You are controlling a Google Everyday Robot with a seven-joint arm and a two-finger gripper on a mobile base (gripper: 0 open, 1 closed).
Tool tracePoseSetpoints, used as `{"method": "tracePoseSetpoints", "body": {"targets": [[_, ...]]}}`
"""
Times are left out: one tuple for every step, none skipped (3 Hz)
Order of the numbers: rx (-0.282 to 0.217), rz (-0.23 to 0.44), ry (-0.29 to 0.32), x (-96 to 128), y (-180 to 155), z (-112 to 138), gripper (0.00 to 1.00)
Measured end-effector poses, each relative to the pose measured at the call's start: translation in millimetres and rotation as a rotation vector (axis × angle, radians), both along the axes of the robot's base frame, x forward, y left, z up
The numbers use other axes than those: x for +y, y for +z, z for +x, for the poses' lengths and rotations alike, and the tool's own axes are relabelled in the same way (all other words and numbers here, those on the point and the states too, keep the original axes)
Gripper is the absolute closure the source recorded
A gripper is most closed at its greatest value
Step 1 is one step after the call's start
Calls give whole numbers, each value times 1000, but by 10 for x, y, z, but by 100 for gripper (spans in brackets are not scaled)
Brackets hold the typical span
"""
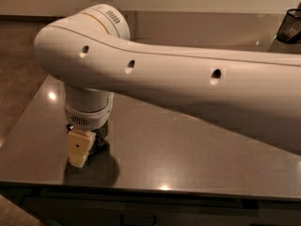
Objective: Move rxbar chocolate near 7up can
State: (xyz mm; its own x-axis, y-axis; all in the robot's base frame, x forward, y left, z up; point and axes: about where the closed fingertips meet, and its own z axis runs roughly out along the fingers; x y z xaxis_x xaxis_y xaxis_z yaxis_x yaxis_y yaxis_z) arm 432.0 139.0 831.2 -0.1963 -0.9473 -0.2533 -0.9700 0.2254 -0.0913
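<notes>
My gripper (83, 153) hangs straight down from the wrist at the front left of the grey table (188, 159), with its tip at or just above the tabletop. Something small and dark (99, 145) shows right behind it, and I cannot tell what it is. My wide white arm (197, 84) crosses the whole view from the right and covers much of the table behind it. I cannot tell whether the rxbar chocolate is partly in view. The 7up can is not in view.
A black mesh container (290, 26) stands at the far right back. The table's front edge runs along the bottom of the view, close to the gripper. Its left edge is just left of the gripper, with brown floor beyond.
</notes>
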Motion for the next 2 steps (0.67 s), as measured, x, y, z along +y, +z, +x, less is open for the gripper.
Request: {"method": "tracePoseSetpoints", "body": {"targets": [[5,-6,-5,-34,13,9,47],[9,-8,-12,-75,46,37,72]]}}
